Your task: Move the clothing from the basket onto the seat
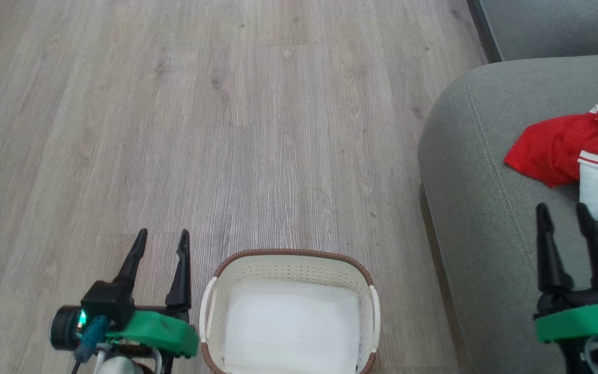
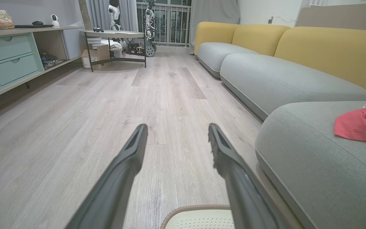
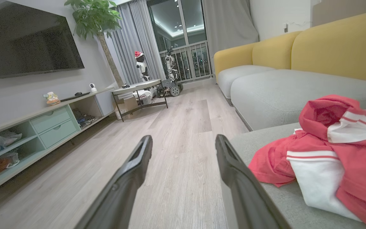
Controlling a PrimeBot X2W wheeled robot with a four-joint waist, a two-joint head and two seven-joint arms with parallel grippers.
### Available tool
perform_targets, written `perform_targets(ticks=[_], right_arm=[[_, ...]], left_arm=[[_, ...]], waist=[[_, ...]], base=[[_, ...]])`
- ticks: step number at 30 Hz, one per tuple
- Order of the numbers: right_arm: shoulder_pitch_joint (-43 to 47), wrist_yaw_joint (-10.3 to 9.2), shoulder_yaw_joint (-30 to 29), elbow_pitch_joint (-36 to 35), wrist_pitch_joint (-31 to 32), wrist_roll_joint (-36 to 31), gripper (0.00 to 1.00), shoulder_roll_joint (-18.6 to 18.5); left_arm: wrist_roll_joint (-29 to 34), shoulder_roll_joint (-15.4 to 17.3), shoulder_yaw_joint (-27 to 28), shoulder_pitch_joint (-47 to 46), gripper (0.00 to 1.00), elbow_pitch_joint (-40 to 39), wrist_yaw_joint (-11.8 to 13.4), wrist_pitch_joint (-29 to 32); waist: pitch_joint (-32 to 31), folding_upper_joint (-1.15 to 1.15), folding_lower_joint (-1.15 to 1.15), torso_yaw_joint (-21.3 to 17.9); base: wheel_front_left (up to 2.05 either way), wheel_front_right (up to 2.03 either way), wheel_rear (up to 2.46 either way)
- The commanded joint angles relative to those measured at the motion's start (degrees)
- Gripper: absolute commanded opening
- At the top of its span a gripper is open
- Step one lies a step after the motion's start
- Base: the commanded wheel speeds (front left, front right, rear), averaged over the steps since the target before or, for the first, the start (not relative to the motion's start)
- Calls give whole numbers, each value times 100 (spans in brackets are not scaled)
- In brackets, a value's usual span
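Head view looking down on a pale wood floor [image 1: 226, 130]. The basket [image 1: 289, 253] stands at the bottom centre. Its white liner is bare, though its near end is cut off by the picture edge. The clothing [image 1: 563, 145], a crumpled red heap with a white panel and stripes, lies on the seat [image 1: 475, 208] at the right. It sits well in from the seat's rounded front edge, its near tip almost at the stitched seam, and whether it is one garment or two cannot be told. The left claw [image 1: 163, 233] hangs over the floor just beside the basket's left handle, its fingers apart and holding nothing. The right claw [image 1: 562, 208] hovers over the seat near the white panel, also spread and empty. The transfer looks finished, with no carrying step in hand. The next move probably calls only for a check of the basket's hidden near end, then drawing the arms back. Wide bare floor lies ahead and to the left, and a narrow strip of floor separates the basket from the seat. The right claw has the clothing close on its right, so it should lift clear rather than sweep sideways.
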Motion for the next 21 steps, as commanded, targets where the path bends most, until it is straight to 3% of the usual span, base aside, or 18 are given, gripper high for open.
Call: perform_targets(ticks=[1,21], right_arm=[[-119,-1,179,-90,-52,-57,100,-193],[-162,-1,391,142,-52,-54,100,-243]], left_arm=[[103,-34,291,-170,100,-157,-59,-71],[340,-216,521,-197,100,-122,-187,-71]], waist=[[2,0,0,0],[-7,0,0,-28]], base=[[0,0,0],[0,0,0]])
